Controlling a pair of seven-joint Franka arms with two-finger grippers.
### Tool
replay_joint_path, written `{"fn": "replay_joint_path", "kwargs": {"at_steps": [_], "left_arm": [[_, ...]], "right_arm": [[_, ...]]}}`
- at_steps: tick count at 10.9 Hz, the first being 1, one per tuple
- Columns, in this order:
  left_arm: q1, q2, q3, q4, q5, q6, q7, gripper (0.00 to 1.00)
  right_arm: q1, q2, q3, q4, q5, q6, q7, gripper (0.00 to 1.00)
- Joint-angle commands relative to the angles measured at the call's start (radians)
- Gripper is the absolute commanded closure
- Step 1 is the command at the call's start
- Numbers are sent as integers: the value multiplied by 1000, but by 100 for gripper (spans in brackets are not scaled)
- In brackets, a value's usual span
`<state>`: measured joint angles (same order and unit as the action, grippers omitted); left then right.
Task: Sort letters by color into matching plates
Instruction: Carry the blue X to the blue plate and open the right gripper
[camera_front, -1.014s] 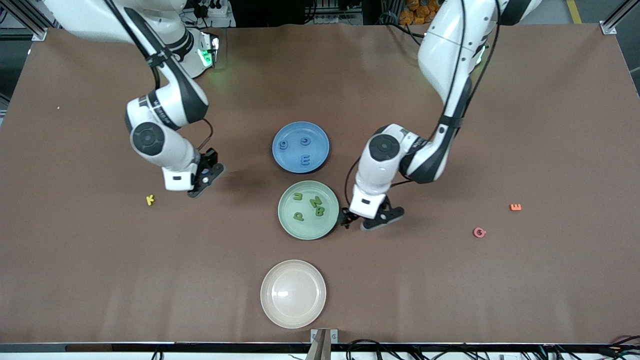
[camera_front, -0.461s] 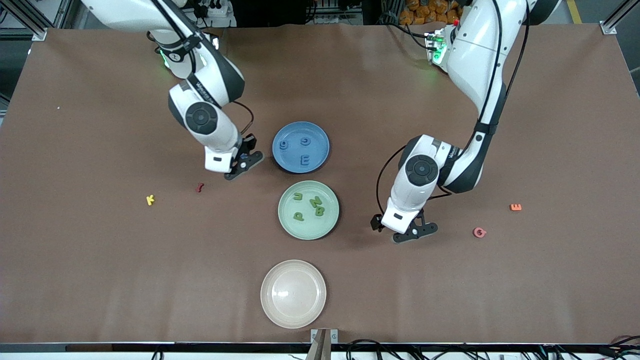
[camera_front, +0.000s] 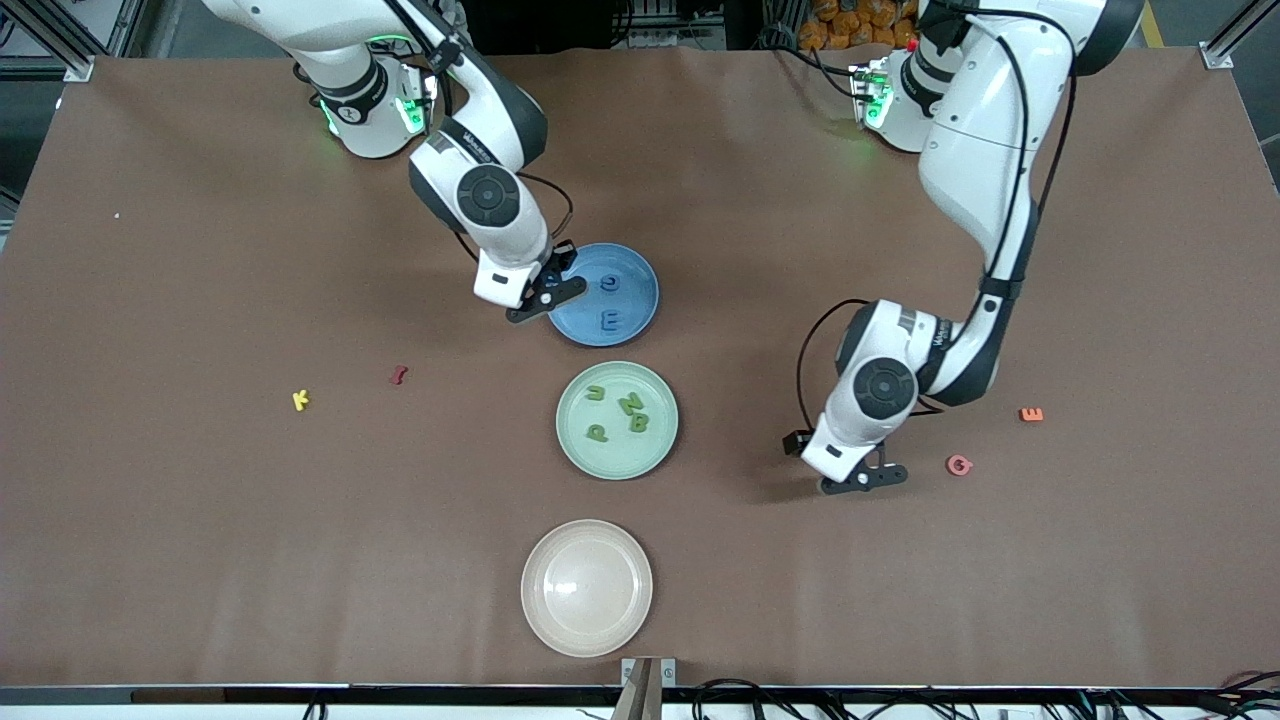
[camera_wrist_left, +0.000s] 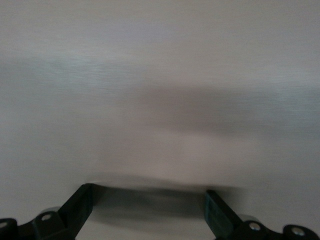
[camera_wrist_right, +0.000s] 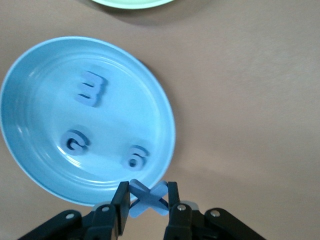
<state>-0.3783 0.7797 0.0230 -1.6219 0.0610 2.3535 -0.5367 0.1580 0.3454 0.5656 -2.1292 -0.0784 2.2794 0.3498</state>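
My right gripper (camera_front: 545, 295) hangs over the rim of the blue plate (camera_front: 640, 290), on the side toward the right arm's end of the table. It is shut on a blue X letter (camera_wrist_right: 148, 198), which sits between its fingers just outside the plate (camera_wrist_right: 40, 100). Three blue letters lie in that plate: an E (camera_wrist_right: 91, 89), a G (camera_wrist_right: 76, 142) and a 6 (camera_wrist_right: 135, 157). The green plate (camera_front: 615, 455) holds several green letters (camera_front: 630, 403). My left gripper (camera_front: 860, 482) is open over bare table, close to a pink G (camera_front: 959, 465). Nothing is between its fingers (camera_wrist_left: 82, 202).
A cream plate (camera_front: 586, 588) stands nearest the front camera. An orange E (camera_front: 1031, 414) lies toward the left arm's end. A red letter (camera_front: 399, 375) and a yellow K (camera_front: 300, 400) lie toward the right arm's end.
The right arm has swung from near the red letter to the blue plate's rim with the blue X. The left arm has moved away from the green plate toward the pink G.
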Motion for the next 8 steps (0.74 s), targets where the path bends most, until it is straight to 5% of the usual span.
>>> {"fn": "replay_joint_path", "kwargs": {"at_steps": [1,4,5,6,8], "left_arm": [[16,1,-8,-18,-10,-46,52,0],[4,-22,-8,-113,-10,-45,31,0],[4,-46,-6,-139,-9,-45,9,0],[10,-81,-6,-174,-9,-43,7,0],[31,-150,-8,-255,-6,-31,21,0]], "right_arm": [[63,85,-9,57,16,43,157,100],[101,135,-9,112,2,40,276,100],[101,133,-9,112,3,38,281,68],[101,129,-9,112,3,37,281,54],[100,122,-9,112,3,32,278,49]]}}
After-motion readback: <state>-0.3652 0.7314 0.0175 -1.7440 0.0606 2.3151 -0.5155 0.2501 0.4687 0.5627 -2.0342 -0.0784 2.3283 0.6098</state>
